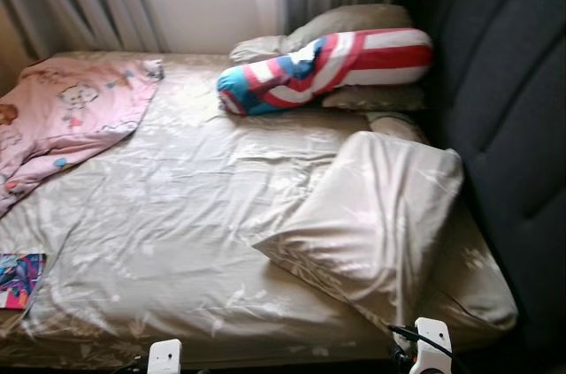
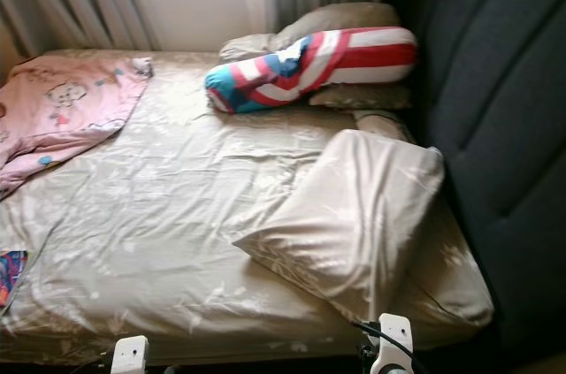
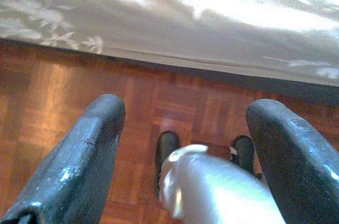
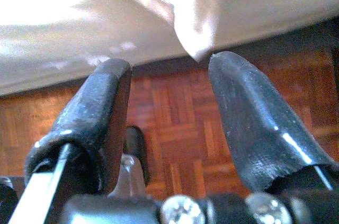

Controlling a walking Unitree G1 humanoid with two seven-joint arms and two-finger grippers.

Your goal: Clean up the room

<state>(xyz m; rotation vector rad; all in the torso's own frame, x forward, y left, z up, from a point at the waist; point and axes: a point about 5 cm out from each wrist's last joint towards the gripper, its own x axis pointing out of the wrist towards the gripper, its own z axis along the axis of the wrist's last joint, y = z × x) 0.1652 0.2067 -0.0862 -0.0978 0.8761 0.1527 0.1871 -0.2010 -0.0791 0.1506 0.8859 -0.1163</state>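
Hanging low at the bed's [image 1: 177,241] near edge, both grippers are spread apart and hold nothing. The left gripper [image 3: 185,144] points down at the wooden floor [image 3: 47,107] beside the sheet's hem. The right gripper [image 4: 169,102] sits just off an overhanging corner of the beige pillow [image 1: 371,224]. Farther ahead lie a striped bolster [image 1: 327,64] and a pink blanket [image 1: 62,118].

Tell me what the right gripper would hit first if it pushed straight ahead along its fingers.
Probably the beige bedding hanging over the bed's edge: a fold of it sits just off the right gripper's open fingertips, parquet floor below. Depth is uncertain.
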